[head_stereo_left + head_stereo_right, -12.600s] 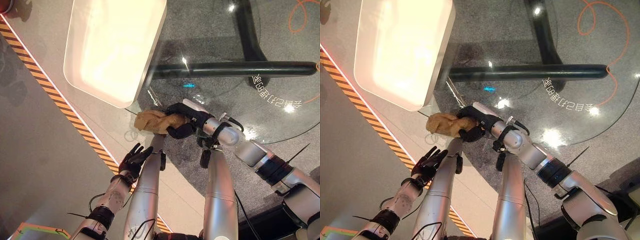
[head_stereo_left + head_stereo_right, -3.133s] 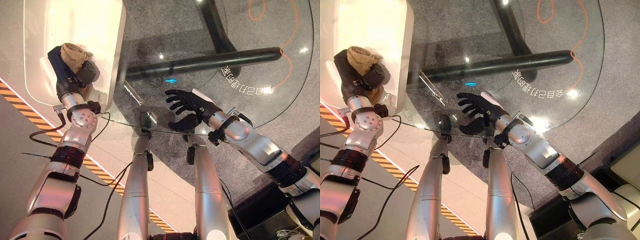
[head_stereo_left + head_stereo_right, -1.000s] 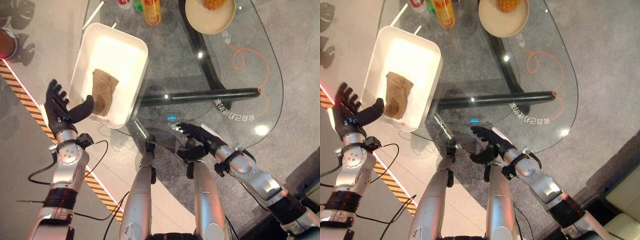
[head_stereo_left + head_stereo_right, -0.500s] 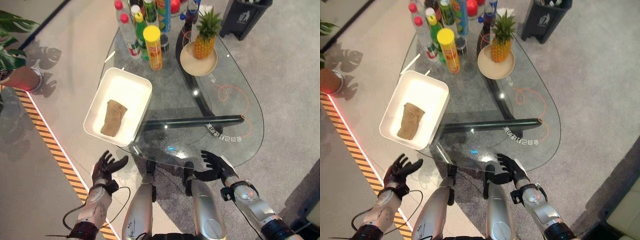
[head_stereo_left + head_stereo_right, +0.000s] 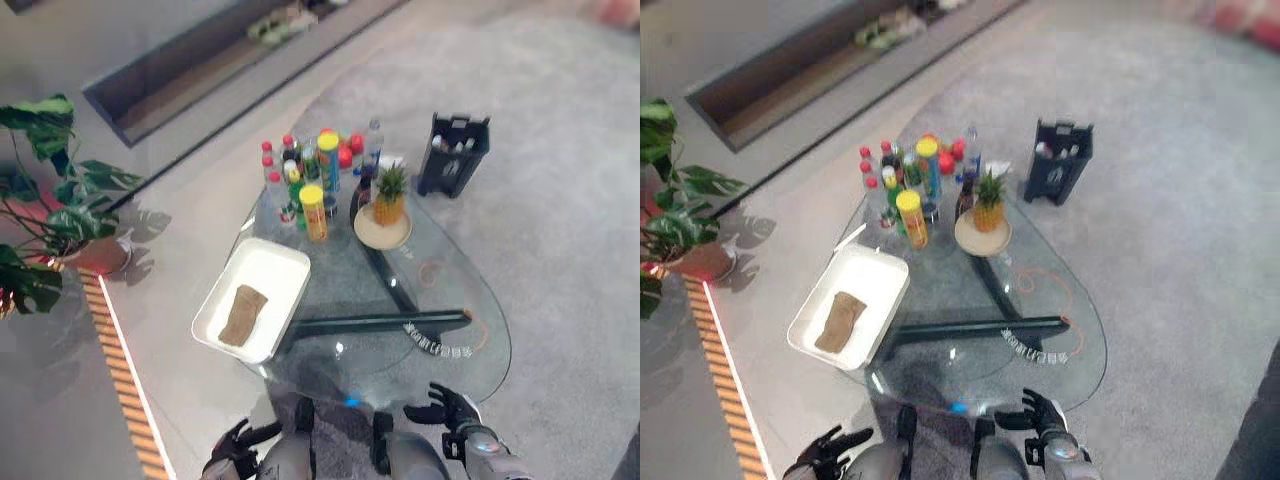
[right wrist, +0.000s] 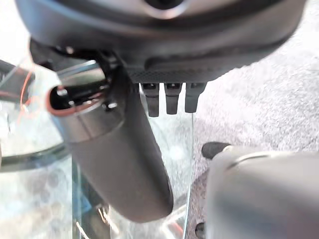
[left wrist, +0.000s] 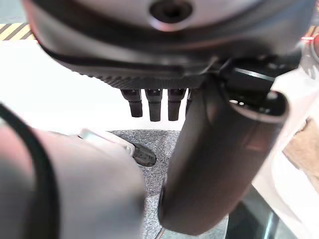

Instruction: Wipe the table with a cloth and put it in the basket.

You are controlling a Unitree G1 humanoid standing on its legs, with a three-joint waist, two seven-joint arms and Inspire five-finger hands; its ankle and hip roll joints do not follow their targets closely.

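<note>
The tan cloth (image 5: 243,313) lies flat inside the white basket (image 5: 285,258), which rests on the left side of the glass table (image 5: 470,345). Both hands hang low at the near edge, away from the basket. My left hand (image 5: 240,447) is spread open below the table's near left rim. Just past the near right rim, my right hand (image 5: 450,408) is open too, fingers splayed and holding nothing. In the left wrist view the fingers (image 7: 153,105) stick out straight, and the right wrist view shows the same of its fingers (image 6: 172,98).
Several bottles and cans (image 5: 310,175) crowd the table's far end beside a pineapple (image 5: 389,195) on a plate. A dark bin (image 5: 452,153) stands on the carpet beyond. A potted plant (image 5: 50,215) and striped floor tape (image 5: 125,385) lie to the left.
The camera has risen and pulled back, so the table looks smaller. My left hand has risen, still open, and my right hand has opened. The cloth stays in the basket.
</note>
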